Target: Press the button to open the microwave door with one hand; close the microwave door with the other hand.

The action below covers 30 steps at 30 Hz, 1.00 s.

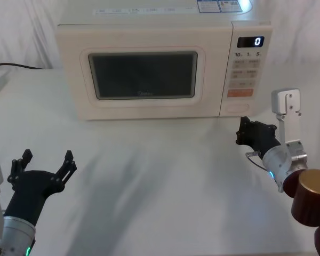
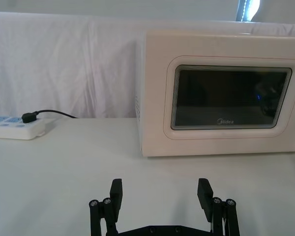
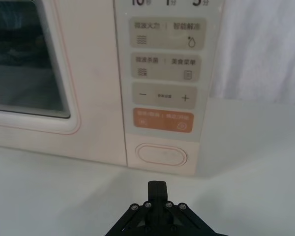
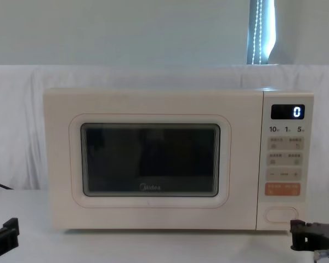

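We count one microwave door (image 1: 144,74) shut, upper centre, one oval button (image 3: 161,155) lower right of panel, long axis sideways, right gripper (image 3: 157,186) pinched closed just before it, left gripper (image 1: 44,166) spread open, lower left.

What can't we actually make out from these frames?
- Microwave door interior: dark glass hides it, head and chest views.
- Keypad labels: too small to read in the head view.
- Gap between right gripper and button: not clear from the right wrist view.
- Left gripper: open, cut off by the chest view's edge.
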Tool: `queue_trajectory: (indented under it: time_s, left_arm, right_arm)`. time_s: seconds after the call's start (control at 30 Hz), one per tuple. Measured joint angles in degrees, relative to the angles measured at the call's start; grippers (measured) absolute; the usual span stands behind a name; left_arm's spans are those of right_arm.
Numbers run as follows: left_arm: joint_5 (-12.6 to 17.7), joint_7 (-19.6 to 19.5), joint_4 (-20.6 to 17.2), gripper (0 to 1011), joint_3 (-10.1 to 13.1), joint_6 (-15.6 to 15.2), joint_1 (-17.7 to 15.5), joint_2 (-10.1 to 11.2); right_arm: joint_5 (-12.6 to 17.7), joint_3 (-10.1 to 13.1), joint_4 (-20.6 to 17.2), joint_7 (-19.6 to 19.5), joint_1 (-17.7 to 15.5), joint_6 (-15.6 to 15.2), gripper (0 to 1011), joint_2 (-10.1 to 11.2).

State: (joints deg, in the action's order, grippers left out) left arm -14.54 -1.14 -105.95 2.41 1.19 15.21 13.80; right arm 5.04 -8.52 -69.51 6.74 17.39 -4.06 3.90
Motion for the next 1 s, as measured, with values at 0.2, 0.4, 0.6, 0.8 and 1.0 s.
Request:
queue_trajectory:
  time_s: [0.2,0.4,0.6,0.8,1.0]
  left_arm:
    - [0.00,0.00,0.00,1001,0.00,0.00,0.00,0.00]
    - [0.00,0.00,0.00,1001,0.00,0.00,0.00,0.00]
    - [0.00,0.00,0.00,1001,0.00,0.00,0.00,0.00]
    - [0.00,0.00,0.00,1001,0.00,0.00,0.00,0.00]
    - [0.00,0.00,0.00,1001,0.00,0.00,0.00,0.00]
  right_arm:
    - [0.07,0.27,3.05,0.51,2.03,0.42,0,-0.22]
    - [-0.01,0.33,5.76,0.78,4.21,1.16,0,-0.37]
    - [-0.02,0.44,8.51,0.96,6.25,2.27,0,-0.68]
    - [-0.02,0.56,11.13,1.04,7.89,3.42,0,-1.08]
    - [0.03,0.69,13.77,1.19,9.39,4.78,0,-1.36]
